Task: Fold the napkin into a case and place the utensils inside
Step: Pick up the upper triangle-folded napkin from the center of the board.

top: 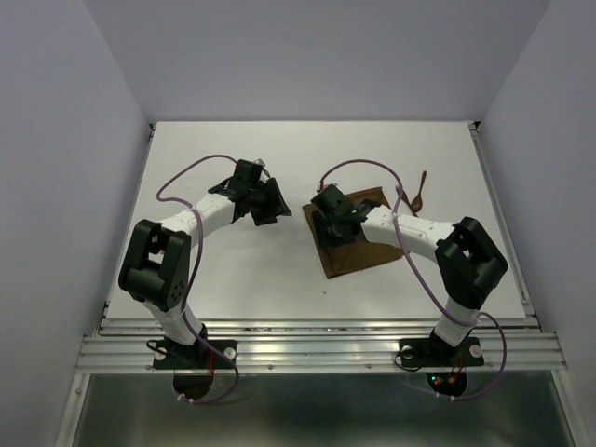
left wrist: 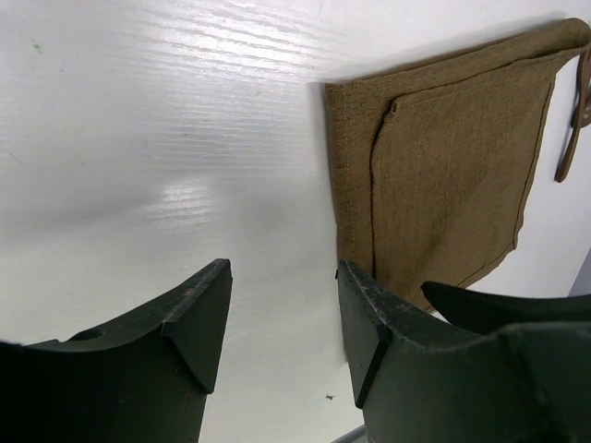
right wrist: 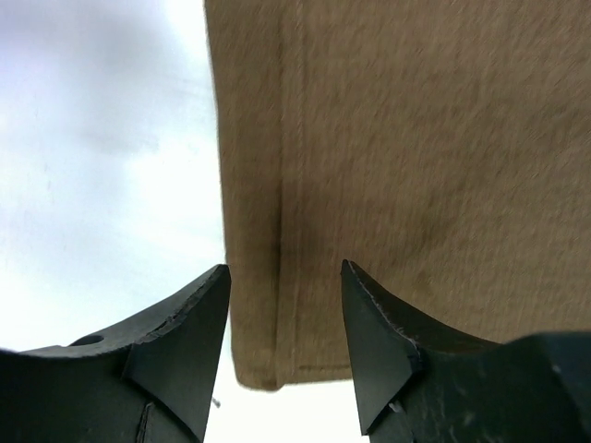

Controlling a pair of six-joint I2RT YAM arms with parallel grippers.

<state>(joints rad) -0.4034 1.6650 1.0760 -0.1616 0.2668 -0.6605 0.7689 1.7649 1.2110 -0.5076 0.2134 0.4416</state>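
My right claw (right wrist: 282, 277) hangs open over the folded napkin's (top: 352, 256) hemmed edge on the worktop (top: 233, 279), lined up to pinch it; my left claw (left wrist: 282, 272) hovers open beside it, leaving room

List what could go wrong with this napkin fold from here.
1. The right gripper stands open over the napkin at its hemmed edge; closing there may catch only one layer and spoil the fold.
2. The left gripper is open over the table beside it, so nothing pins the cloth; it might slide when pulled.
3. The spoon lies near the napkin's far corner; a dragged cloth could knock it.
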